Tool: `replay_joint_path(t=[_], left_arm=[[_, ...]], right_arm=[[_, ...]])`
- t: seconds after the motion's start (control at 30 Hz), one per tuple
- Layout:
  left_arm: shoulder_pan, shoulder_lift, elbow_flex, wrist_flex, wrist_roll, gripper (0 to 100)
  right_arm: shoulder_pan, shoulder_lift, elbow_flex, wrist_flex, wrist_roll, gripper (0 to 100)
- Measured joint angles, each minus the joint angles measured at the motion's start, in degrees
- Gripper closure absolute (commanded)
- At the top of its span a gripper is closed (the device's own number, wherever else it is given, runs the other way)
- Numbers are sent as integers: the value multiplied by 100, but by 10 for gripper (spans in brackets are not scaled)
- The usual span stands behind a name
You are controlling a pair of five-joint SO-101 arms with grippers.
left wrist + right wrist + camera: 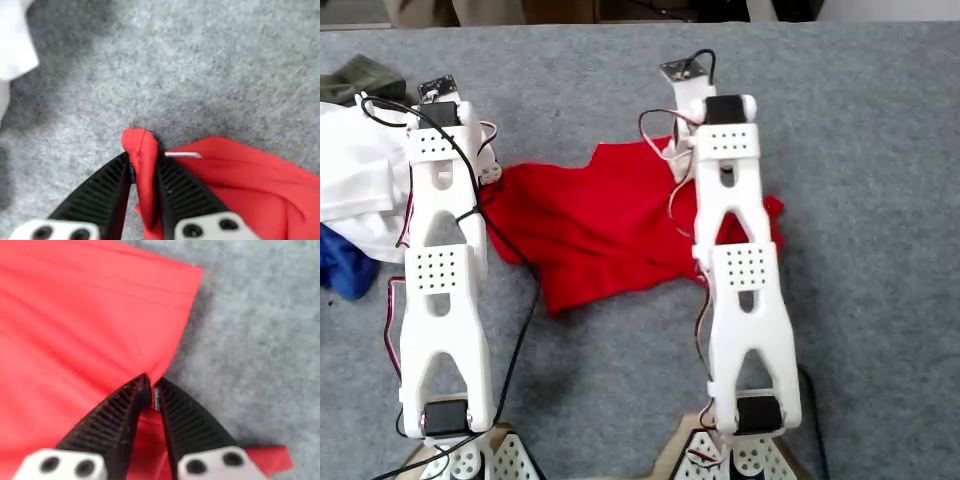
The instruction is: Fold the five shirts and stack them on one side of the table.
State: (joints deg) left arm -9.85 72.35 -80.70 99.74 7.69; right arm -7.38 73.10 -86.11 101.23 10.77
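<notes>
Bright, diffuse light from overhead. High view: arms throw only faint, soft shadows on the grey worktop (880, 200); white cloth (355, 180) at the edge is nearly washed out, folds hard to read. Left wrist view: worktop darkens twd the corners, w/ soft shadow round the red shirt (240, 175) tip. Right wrist view: dark shadow band along the shirt's edge.
</notes>
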Motion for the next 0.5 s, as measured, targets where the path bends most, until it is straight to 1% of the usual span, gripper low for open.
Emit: replay_joint_path(t=[0.13,0.27,0.37,0.5], left_arm=[[18,9,0,0,-211,982],[62,9,0,0,-308,982],[70,9,0,0,-308,982],[70,9,0,0,-308,982]], right_arm=[[79,-510,1011,0,334,995],[79,-1090,2180,-26,967,986],[79,-1222,2426,-149,1248,899],[88,-1231,2426,-176,1292,765]])
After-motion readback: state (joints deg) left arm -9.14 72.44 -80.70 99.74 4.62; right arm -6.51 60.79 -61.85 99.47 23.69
